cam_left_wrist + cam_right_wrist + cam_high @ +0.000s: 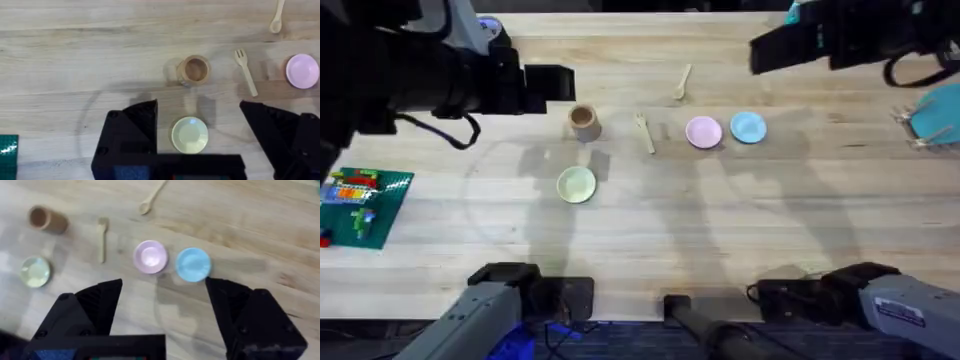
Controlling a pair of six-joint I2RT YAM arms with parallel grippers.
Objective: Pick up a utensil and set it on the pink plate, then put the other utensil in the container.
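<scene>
Two grippers: left gripper [200, 145] and right gripper [162, 317] both spread wide, empty, above table [740, 230].
Pink plate [703, 132]: bare.
Container [583, 122]: plate's 9 o'clock.
Fork [644, 132]: between them, on table.
Spoon [682, 82]: fork's 1 o'clock.

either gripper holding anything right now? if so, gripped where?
Nothing held. The left gripper and right gripper are both open and empty; the fork and spoon lie on the table.
</scene>
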